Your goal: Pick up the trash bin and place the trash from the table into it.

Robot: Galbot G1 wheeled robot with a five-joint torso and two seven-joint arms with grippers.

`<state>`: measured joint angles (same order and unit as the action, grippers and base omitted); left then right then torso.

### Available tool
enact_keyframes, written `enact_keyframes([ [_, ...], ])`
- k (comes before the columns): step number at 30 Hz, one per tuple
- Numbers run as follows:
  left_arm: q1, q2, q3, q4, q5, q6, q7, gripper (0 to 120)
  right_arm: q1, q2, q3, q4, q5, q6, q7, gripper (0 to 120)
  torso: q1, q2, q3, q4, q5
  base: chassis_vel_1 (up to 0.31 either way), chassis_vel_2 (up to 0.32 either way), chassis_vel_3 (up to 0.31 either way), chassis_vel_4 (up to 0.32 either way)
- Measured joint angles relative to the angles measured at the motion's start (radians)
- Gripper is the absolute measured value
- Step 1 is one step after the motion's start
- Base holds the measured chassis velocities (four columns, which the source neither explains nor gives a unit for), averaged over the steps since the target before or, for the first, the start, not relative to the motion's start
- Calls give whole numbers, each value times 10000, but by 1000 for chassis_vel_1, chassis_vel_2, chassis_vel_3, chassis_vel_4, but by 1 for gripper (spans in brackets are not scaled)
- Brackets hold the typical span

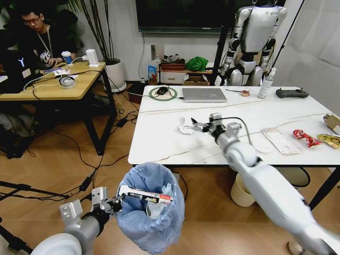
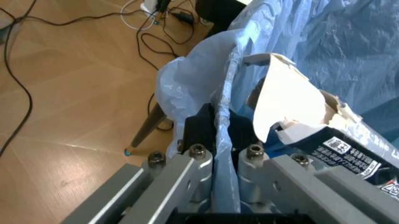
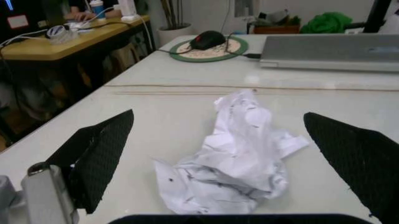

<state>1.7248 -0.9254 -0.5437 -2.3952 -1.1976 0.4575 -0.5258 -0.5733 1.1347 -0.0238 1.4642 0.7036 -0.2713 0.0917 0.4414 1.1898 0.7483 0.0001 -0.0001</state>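
A: Where is the small round trash bin lined with a crinkly light-blue plastic bag?

B: Off the floor at about six o'clock in the head view, below the near edge of the white marble-look bench with black slanted legs. The left claw is clenched on its rim; the wrist view shows the black pads pinching the bag's edge between them.

A: Anything in the bin?

B: A torn white paper carton with dark printed sides lies across the opening, right beside the left claw.

A: And the right claw?

B: The right claw is released, reaching over the bench near the centre. Its black textured fingers stand wide apart on either side of a crumpled white tissue, not touching it. In the head view that tissue lies at nine o'clock from the claw.

A: Other trash?

B: Toward three o'clock on the bench: a clear plastic package, a red wrapper, a yellow wrapper. At the far edge, around twelve o'clock, sit a grey laptop and a black mouse on a round green-rimmed mat.
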Motion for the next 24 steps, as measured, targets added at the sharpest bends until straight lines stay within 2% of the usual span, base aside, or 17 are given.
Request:
enact_keyframes([
  [1, 0, 0, 0, 0, 0, 0, 0, 0, 0, 0, 0, 0, 0, 0, 0, 100, 0, 0, 0, 0, 0, 0, 0, 0, 0],
  [3, 28, 12, -57, -2, -5, 1, 0, 0, 410, 719, -150, -740, -33, -234, -97, 100, 0, 0, 0, 0, -2, 0, 0, 0, 0],
  [7, 92, 22, -131, -3, -7, 2, 28, 0, 725, 1233, -205, -1358, -83, -418, -170, 100, -1, 0, 0, 0, -2, 0, 0, 0, 0],
  [14, 99, 34, -166, -28, -14, 1, 75, 0, 928, 1526, -97, -2172, -666, -496, -284, 100, 0, 0, -1, -5, -1, 0, 0, 0, 0],
  [24, 136, 4, -172, -33, 10, -5, 113, 0, 1117, 1697, -13, -2658, -913, -440, -336, 100, -2, 3, -2, -3, 1, 0, 0, 0, 0],
])
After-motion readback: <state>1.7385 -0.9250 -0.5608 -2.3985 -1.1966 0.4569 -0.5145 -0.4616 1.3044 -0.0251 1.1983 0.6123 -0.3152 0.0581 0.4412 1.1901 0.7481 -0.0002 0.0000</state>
